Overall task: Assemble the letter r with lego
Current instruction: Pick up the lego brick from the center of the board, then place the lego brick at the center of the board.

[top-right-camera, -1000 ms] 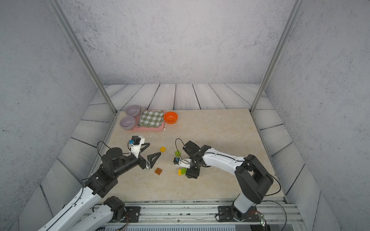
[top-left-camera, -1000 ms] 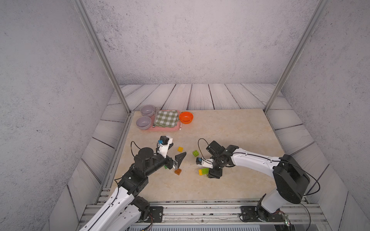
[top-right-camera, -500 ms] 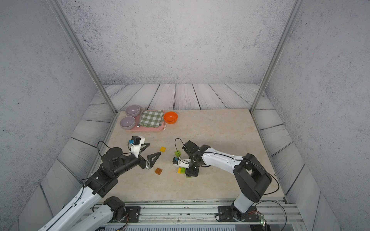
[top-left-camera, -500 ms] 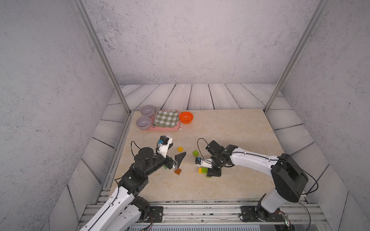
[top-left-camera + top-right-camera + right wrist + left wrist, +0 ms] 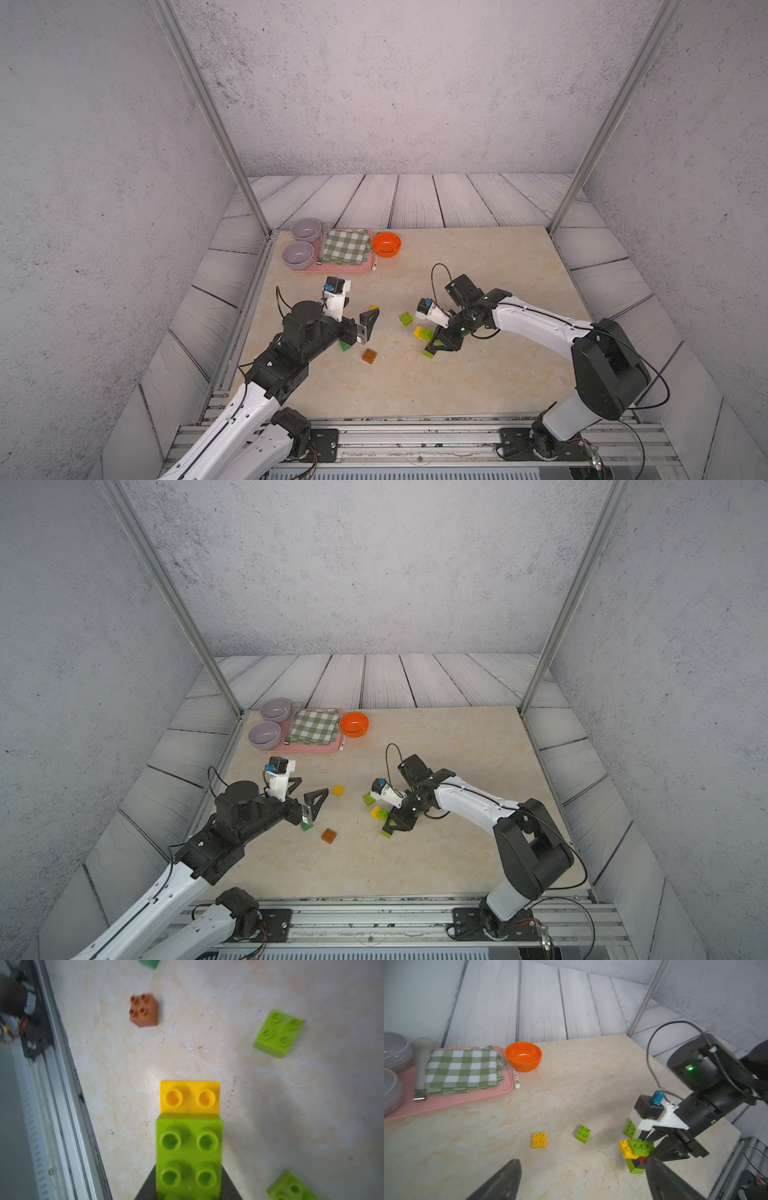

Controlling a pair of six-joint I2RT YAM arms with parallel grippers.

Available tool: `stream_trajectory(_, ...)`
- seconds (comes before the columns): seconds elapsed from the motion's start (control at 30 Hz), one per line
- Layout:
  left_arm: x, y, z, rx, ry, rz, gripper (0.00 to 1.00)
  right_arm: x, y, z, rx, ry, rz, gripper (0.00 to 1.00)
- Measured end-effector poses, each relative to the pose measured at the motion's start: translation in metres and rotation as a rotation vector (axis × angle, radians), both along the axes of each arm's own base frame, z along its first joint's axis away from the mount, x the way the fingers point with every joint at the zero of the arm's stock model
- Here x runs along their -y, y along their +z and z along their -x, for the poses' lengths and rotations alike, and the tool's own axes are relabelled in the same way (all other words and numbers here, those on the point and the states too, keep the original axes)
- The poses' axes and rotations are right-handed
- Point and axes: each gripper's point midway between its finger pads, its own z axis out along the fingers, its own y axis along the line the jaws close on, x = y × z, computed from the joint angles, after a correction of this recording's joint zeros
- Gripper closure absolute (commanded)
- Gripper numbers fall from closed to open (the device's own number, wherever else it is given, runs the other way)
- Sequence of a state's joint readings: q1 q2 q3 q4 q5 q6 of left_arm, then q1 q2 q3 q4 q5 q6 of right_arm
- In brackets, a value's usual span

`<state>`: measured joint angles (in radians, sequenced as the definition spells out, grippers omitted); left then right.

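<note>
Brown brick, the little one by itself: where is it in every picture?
In a top view: brown brick between the arms, nearer the left one.
In a top view: brown brick in the same spot.
Left wrist view: not in it.
Right wrist view: beyond the brick stack, toward the metal rail.
Shared landmark: the brick stack in the right pincer, in all four views.

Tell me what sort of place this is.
Probably a lab test cell, not a home: grey backdrop panels on aluminium posts, a metal mounting rail at the tabletop's front edge, lego scattered on it.

Orange bowl [image 5: 523, 1057] beside pink tray [image 5: 446, 1103]
</note>
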<state>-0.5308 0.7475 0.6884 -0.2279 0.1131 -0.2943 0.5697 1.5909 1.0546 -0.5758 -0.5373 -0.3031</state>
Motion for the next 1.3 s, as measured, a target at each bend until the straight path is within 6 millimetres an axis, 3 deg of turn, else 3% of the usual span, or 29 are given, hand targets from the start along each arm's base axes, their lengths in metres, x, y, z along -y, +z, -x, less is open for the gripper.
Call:
stream_trajectory(0.2,-0.012,0.004,-0.025,-0.124,0.150,-0.061,0.02,0.004,0.035,-0.070,-0.036,-0.195,-0.097,0.73)
stream_trajectory(0.4,-0.010,-0.019,-0.025,-0.252,0.141,-0.145,0.02,0.004,0.018,-0.110,-0.214,-0.259,-0.122,0.68)
stream_trajectory(0.53,-0.013,-0.030,-0.017,-0.308,0.142,-0.164,0.02,0.003,0.001,-0.111,-0.362,-0.270,-0.140,0.64)
stream_trajectory(0.77,-0.014,-0.029,0.002,-0.305,0.129,-0.057,0.02,-0.005,-0.006,-0.099,-0.513,-0.248,-0.172,0.57)
stream_trajectory(1.07,0.008,-0.066,0.007,-0.452,0.028,-0.074,0.02,0.004,-0.023,-0.086,-0.576,-0.226,-0.094,0.53)
stream_trajectory(1.3,0.014,-0.064,0.009,-0.458,-0.003,-0.055,0.02,0.010,-0.028,-0.086,-0.558,-0.231,-0.046,0.55)
